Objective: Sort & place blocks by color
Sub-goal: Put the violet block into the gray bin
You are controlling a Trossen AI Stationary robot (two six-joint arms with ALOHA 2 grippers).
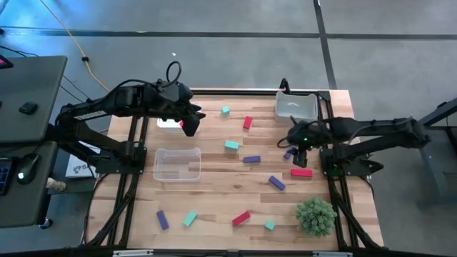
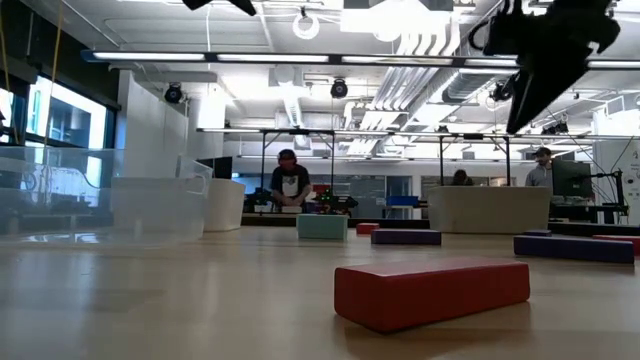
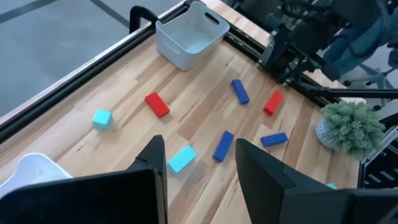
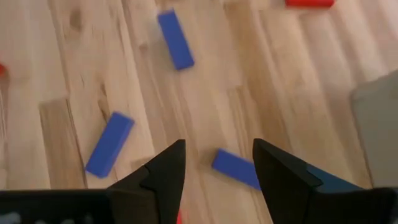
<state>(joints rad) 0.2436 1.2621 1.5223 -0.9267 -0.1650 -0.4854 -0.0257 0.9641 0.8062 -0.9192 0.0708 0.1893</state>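
Hardly begun: blocks point(image 1: 251, 159) lie scattered beyond both sets of fingers point(image 4: 155, 177), parted and empty; bins point(image 1: 177, 164) look empty but for a red block in the white one.

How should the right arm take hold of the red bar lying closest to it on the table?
Grip the red bar at mid-length, across its narrow width, coming straight down from above. It lies flat with bare wood along both long sides, so the jaws have room there. The right gripper hangs close by, jaws open.
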